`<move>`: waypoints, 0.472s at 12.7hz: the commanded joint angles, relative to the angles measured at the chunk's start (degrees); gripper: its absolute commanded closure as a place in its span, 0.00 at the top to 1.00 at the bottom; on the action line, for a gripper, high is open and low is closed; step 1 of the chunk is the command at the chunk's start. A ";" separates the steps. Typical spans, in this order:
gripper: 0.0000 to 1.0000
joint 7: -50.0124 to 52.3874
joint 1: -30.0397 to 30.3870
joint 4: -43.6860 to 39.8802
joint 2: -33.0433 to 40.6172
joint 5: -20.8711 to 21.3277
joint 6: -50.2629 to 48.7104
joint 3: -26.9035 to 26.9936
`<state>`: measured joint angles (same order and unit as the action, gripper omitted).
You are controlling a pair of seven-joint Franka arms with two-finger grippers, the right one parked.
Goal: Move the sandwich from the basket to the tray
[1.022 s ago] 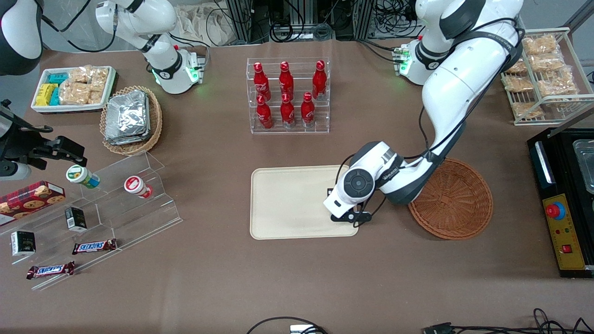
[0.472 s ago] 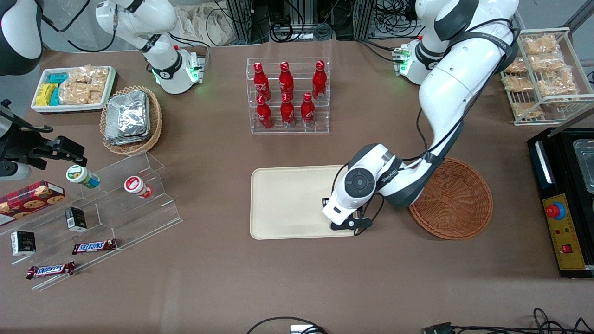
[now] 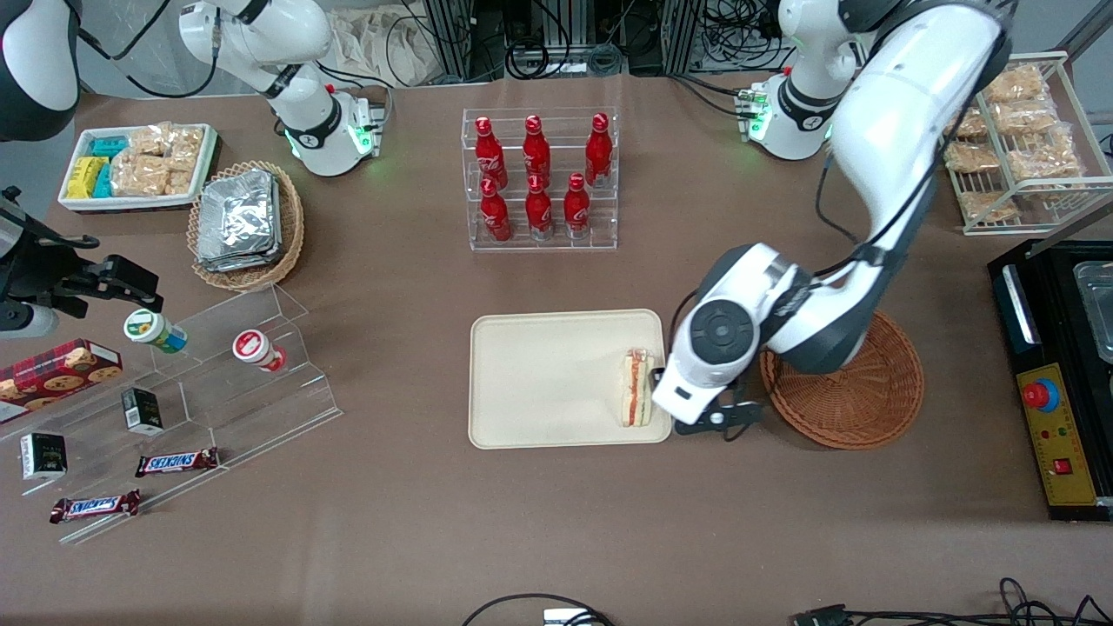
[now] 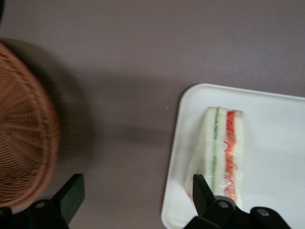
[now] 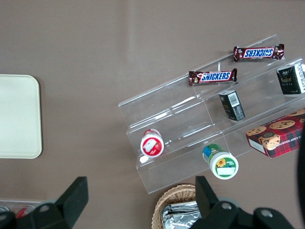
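The sandwich (image 3: 636, 389) lies on its side in the cream tray (image 3: 539, 374), close to the tray's edge nearest the basket, red and green filling showing. In the left wrist view the sandwich (image 4: 224, 148) rests just inside the tray's rim (image 4: 178, 157). The left gripper (image 3: 709, 416) hangs open and empty over the bare table between the tray and the reddish-brown basket (image 3: 856, 391). One finger (image 4: 71, 193) is near the basket (image 4: 24, 138). The other finger (image 4: 204, 191) is over the tray's corner beside the sandwich. The visible part of the basket holds nothing.
A clear rack of red bottles (image 3: 539, 178) stands farther from the camera than the tray. A stepped acrylic shelf (image 3: 217, 365) with snacks, a tan basket of foil packs (image 3: 248, 222) and a white bin (image 3: 139, 165) lie toward the parked arm's end. A black control box (image 3: 1056, 374) sits beside the basket.
The left gripper was low over the tray's edge, covering the sandwich. It has let go and moved off toward the basket, leaving the sandwich lying uncovered on the tray.
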<state>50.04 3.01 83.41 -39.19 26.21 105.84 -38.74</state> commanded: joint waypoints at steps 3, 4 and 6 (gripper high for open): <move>1.00 -0.99 35.48 23.53 14.92 -0.45 2.44 -28.24; 1.00 -1.35 43.75 24.69 15.02 -0.37 1.92 -35.81; 1.00 -3.35 53.90 23.57 14.59 0.07 -1.41 -43.85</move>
<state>49.37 46.69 104.87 -26.06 26.21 105.33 -75.38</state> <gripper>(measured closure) 0.000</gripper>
